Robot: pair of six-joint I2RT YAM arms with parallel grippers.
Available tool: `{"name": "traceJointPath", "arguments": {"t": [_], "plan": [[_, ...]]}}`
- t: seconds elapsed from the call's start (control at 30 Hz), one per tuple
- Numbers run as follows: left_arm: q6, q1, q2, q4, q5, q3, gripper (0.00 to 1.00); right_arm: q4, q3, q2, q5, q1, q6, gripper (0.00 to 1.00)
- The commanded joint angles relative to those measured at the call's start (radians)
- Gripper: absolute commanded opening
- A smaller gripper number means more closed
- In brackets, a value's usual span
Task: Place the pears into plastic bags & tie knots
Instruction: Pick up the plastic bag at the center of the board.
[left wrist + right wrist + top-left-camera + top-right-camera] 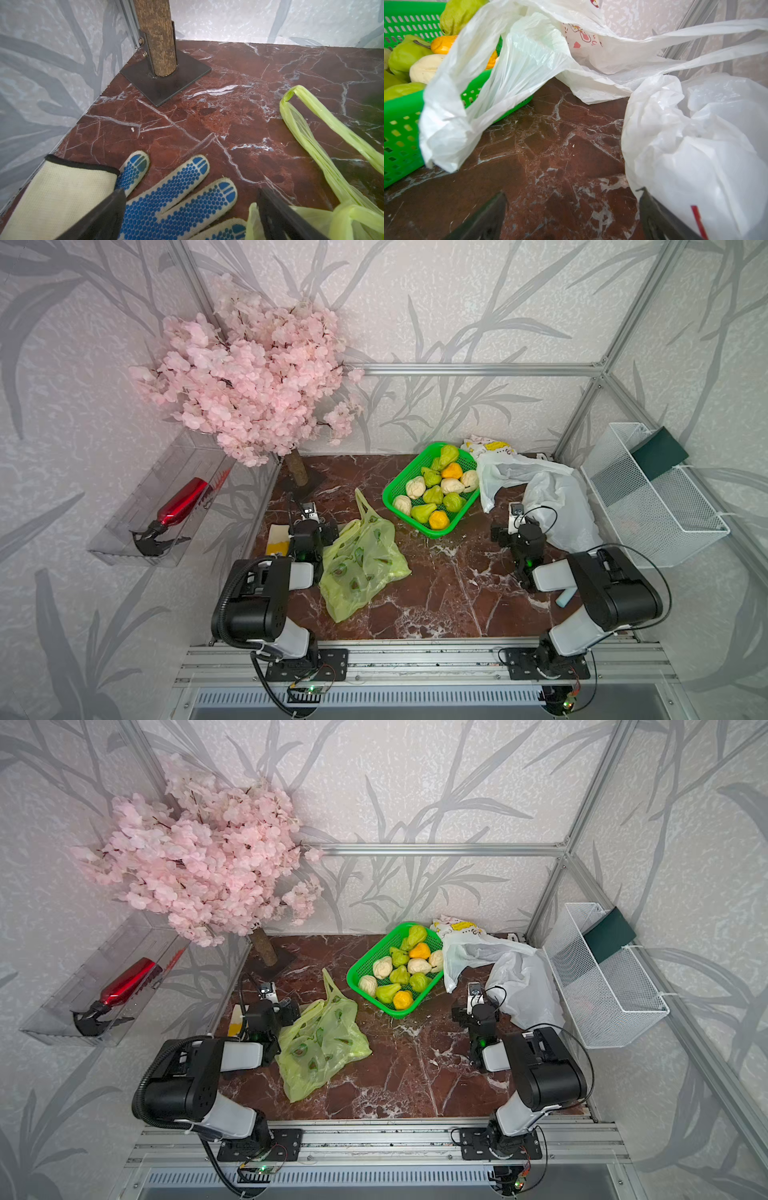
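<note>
Several green, cream and orange pears [434, 489] [399, 971] [406, 54] fill a green perforated basket [397, 489]. A yellow-green plastic bag [361, 564] [320, 1044] lies flat in both top views, its handle loop [307, 128] stretched out on the table. White plastic bags are heaped right of the basket: one [483, 87] drapes over the basket's rim, one [695, 145] is crumpled. No knots are in view. My left gripper [191, 207] [313, 519] hangs open over a glove beside the yellow-green bag. My right gripper [573, 207] [513, 519] is open over bare marble, one finger against the crumpled bag.
A blue-dotted work glove [166, 197] lies under the left gripper. The pink blossom tree [257, 377] has its trunk [158, 37] at the back left corner. A white wire basket [648, 497] hangs on the right, a clear tray with a red spray bottle [178, 506] on the left.
</note>
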Motion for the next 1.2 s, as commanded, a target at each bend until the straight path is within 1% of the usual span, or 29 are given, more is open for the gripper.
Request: {"name": "traceJointPath", "arguments": {"t": [0.0,0.73,0.77,0.83,0.9,0.97,1.0,1.03,1.07,1.1,1.17], "plan": [[-0.003,0.006,-0.017,0.005,0.011,0.02,0.99,0.002,0.012,-0.02,-0.004,-0.001,-0.001,0.99],[-0.007,0.014,-0.018,0.004,0.027,0.021,0.99,0.001,0.012,-0.021,-0.008,-0.002,0.0,0.99],[-0.007,0.014,-0.018,0.003,0.027,0.02,0.99,-0.002,0.014,-0.021,-0.018,-0.008,0.003,0.99],[-0.007,0.015,-0.019,0.002,0.027,0.021,0.99,-0.023,0.017,-0.03,-0.079,-0.038,0.022,0.99],[-0.005,0.013,-0.019,0.005,0.026,0.02,0.99,-0.018,0.014,-0.029,-0.092,-0.044,0.023,0.99],[0.021,0.009,-0.034,0.005,0.057,0.02,0.99,0.015,-0.005,-0.034,-0.101,-0.04,0.018,0.99],[0.035,0.005,-0.057,-0.031,0.067,0.035,0.99,0.03,-0.02,-0.052,-0.081,-0.032,0.011,0.99],[0.034,0.002,-0.084,-0.105,0.057,0.057,0.99,0.03,-0.03,-0.074,-0.052,-0.021,0.009,0.99],[0.019,0.0,-0.12,-0.224,0.045,0.094,0.99,0.018,-0.039,-0.109,-0.024,-0.009,0.001,0.99],[0.005,-0.002,-0.139,-0.285,0.028,0.117,0.99,-0.014,-0.042,-0.153,0.002,0.004,-0.004,0.99],[-0.019,-0.01,-0.173,-0.341,0.0,0.128,0.99,-0.138,-0.023,-0.239,0.04,0.028,-0.002,0.99]]}}
